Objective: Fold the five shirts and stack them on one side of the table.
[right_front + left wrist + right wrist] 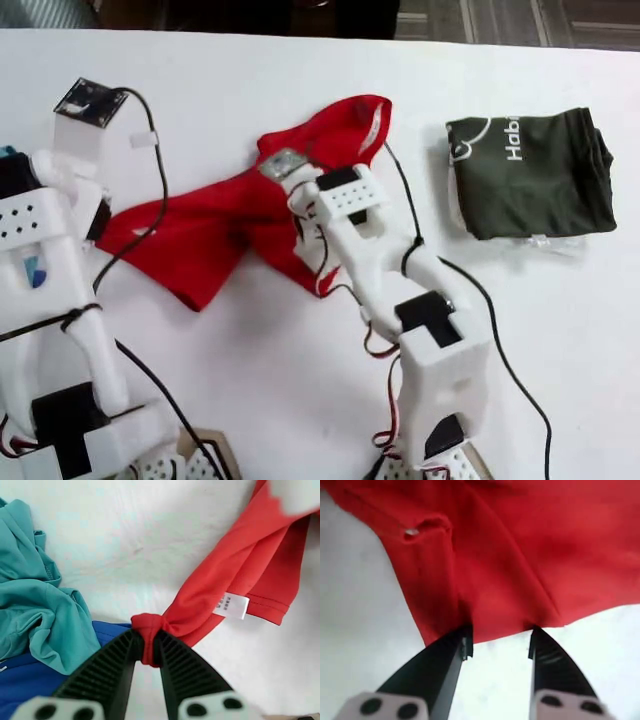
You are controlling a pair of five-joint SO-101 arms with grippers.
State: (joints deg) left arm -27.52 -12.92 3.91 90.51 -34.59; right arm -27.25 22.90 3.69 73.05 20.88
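Spread shirt [210,235] mid-table [250,90]. Folded shirt [530,175] to its right, apart. Left gripper [148,645] at spread shirt's left end, corner between jaws. Right gripper [500,637] at shirt's middle, jaws astride edge. Crumpled shirt [45,610] beside left gripper, atop another shirt [20,680].

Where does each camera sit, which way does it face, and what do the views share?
High view: fixed above the white table, looking down; shows left arm, right arm, a red cloth shirt and a folded dark green shirt.
Left wrist view: on the left wrist, looking along the left gripper, shut on the red shirt's bunched end; teal shirt, blue shirt beside.
Right wrist view: on the right wrist, facing down past the open right gripper onto the red shirt's edge.
Shared: the red shirt, in all three.
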